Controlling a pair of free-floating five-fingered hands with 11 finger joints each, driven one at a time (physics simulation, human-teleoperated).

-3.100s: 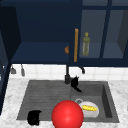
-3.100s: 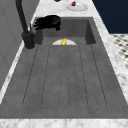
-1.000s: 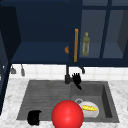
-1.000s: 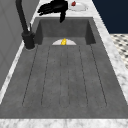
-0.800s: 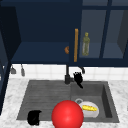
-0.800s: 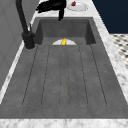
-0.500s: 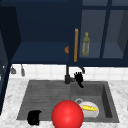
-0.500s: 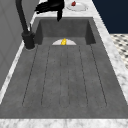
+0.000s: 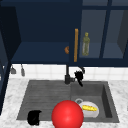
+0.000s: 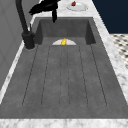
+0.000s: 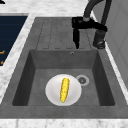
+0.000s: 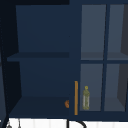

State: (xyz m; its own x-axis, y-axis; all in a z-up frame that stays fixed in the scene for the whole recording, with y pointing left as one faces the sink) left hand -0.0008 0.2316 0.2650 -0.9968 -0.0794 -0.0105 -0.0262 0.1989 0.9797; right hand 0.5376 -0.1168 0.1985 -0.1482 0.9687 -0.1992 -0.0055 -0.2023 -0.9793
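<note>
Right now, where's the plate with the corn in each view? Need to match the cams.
Front view: plate at the basin floor, lower right, partly behind the red ball.
Left side view: a sliver of it past the drainboard's far edge, corn on top.
Right side view: full plate, low centre, by the drain.
Upper view: cabinet above the sink.
Shared landmark: black faucet.

Both are plain matte black, human-shaped, with no arm or wrist behind them. The right hand shows slim fingers; the left hand, at seven o'clock, looks a dark rounded lump.
</note>
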